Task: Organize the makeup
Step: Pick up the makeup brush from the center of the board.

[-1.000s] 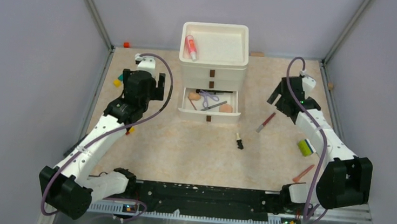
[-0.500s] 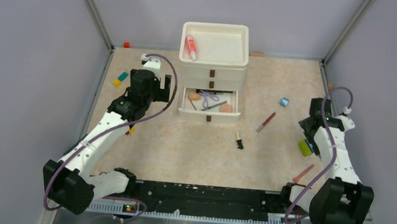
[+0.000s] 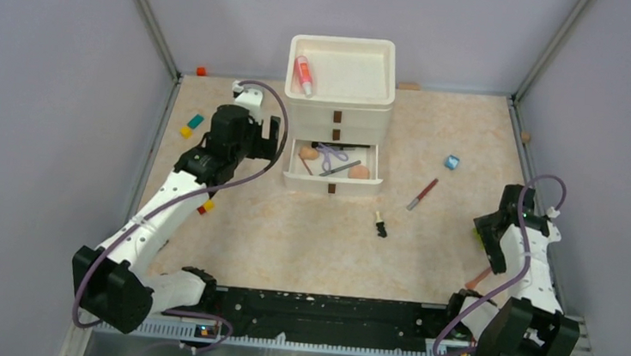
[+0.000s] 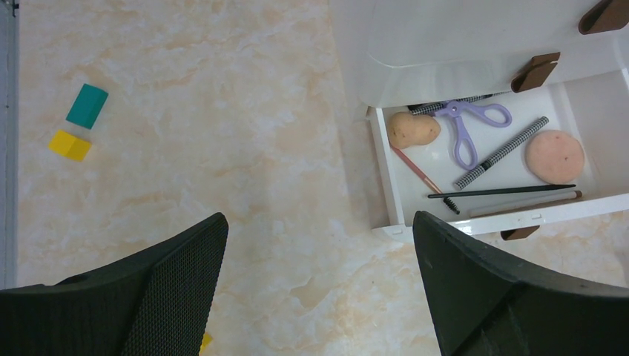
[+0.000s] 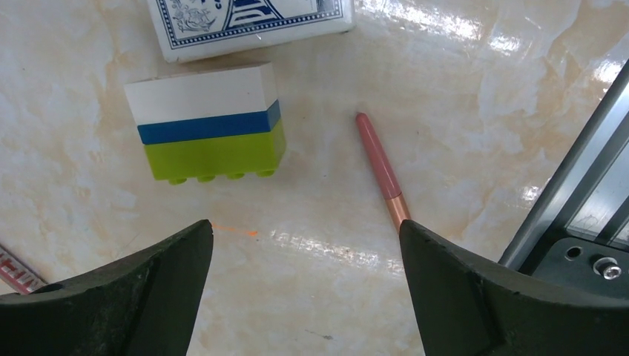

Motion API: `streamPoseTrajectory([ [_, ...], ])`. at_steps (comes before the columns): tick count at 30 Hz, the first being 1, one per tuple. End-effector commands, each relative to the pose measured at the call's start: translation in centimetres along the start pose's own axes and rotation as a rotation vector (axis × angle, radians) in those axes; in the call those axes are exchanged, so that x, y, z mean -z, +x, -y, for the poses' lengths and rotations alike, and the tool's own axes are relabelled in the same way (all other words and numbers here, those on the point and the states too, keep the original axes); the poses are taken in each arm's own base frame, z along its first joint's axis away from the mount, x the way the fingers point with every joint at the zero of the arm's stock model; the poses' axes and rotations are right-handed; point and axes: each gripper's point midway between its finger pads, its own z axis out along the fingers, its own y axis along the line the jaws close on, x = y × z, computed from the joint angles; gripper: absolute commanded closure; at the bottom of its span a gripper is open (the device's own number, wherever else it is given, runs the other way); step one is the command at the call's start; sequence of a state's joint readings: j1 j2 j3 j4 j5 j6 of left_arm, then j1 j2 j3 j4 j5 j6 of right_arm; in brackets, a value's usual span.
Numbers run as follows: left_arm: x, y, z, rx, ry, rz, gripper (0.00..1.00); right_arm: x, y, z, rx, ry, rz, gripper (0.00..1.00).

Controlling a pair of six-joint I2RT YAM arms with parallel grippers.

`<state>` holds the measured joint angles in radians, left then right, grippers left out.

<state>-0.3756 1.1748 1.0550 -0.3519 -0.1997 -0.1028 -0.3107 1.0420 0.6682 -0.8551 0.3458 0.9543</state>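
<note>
Top external: white drawer unit (image 3: 339, 111), bottom drawer (image 4: 383, 174) pulled out. In the tray on top, a pink squeeze tube (image 3: 303, 74) with a white cap, lying flat.

Left wrist, drawer contents:
- egg-shaped peach sponge (image 4: 413, 129)
- round peach sponge (image 4: 554, 156)
- purple scissors (image 4: 467, 126)
- checked pencil (image 4: 501, 152)
- thin black brush (image 4: 501, 191)
- slim pink pencil (image 4: 419, 169) by the left wall

The left gripper (image 4: 319, 297) hangs over bare table just left of the drawer, claw spread wide, nothing in it. A teal block (image 4: 87, 105) and a yellow block (image 4: 70, 144) lie well to its left.

Right wrist: the right gripper (image 5: 304, 297) has its claw spread wide and empty.
- Below it, a rose-copper makeup brush by the metal rail (image 5: 586, 193).
- A white-blue-lime block stack (image 5: 208, 122) lies near the brush, apart from it.
- A box with blue ornamental print (image 5: 248, 22) is cropped at the frame edge, its lettering unreadable.

Loose mid-table: red pencil (image 3: 422, 193) and a short black item (image 3: 381, 226).
</note>
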Motion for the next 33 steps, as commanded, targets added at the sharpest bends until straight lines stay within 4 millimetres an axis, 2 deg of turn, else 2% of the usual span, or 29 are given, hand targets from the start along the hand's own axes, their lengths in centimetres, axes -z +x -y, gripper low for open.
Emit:
streamPoseTrajectory([
  [1,0.1,-1.9,1.0,0.021,0.047,0.042,0.01,-0.3,0.7,0.5,-0.041,-0.002,-0.022,0.07],
  [19,-0.5,-1.1,1.2,0.023,0.052,0.022,0.01,-4.8,3.2,1.0,0.008,0.111,-0.118,0.13],
  [24,-0.8,-0.9,1.4,0.027,0.055,0.018,0.01,-5.6,4.0,0.9,0.023,0.101,-0.146,0.19],
  [33,-1.1,-0.6,1.2,0.022,0.046,0.012,0.01,-6.1,4.6,0.2,0.060,0.062,-0.176,0.38],
])
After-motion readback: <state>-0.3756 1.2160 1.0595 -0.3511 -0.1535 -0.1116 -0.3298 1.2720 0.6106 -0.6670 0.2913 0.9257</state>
